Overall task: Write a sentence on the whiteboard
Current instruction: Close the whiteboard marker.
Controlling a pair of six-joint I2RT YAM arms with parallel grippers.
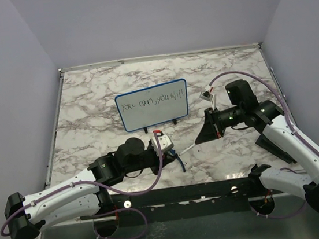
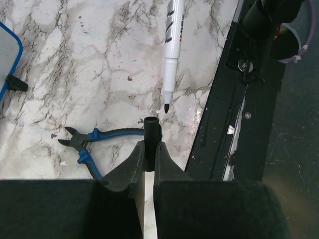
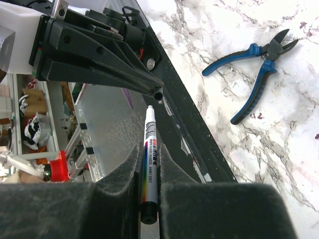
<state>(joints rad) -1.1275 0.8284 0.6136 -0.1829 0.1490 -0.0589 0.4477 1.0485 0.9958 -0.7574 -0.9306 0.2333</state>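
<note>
**Whiteboard** (image 1: 153, 117): small and white with a blue frame, propped on black feet near the middle of the marble table (image 1: 88, 105), face toward the arms. **Sentence** (image 1: 150, 102): one line of thin black handwriting across the whiteboard, reading roughly "You can, you will"; the line looks complete. Handling, as judged: light and stiff, and likely to slide or tip backward under a push, since only the small feet steady it. The glossy face is slippery and the ink would smear at a touch, so the blue frame at a side edge or top corner is the place to take hold, away from the lettering. **Marker** (image 3: 149, 159): white barrel, in front of the whiteboard's lower right corner. It is clamped lengthwise in the right gripper (image 3: 149, 152), whose jaws are closed tight on the barrel, with the bare tip pointing at the cap. **Cap** (image 2: 151, 132): black, also in front of the whiteboard's right half, pinched in the left gripper (image 2: 150, 145) with jaws closed on it. Its mouth faces the marker tip across a short gap, so recapping seems to be the step in hand. **Pliers** (image 2: 84, 144): blue-handled, flat on the table in front of the whiteboard, just beside the left gripper and touching nothing. **Obstruction**: both arms crowd the space in front of the whiteboard's right half.
</note>
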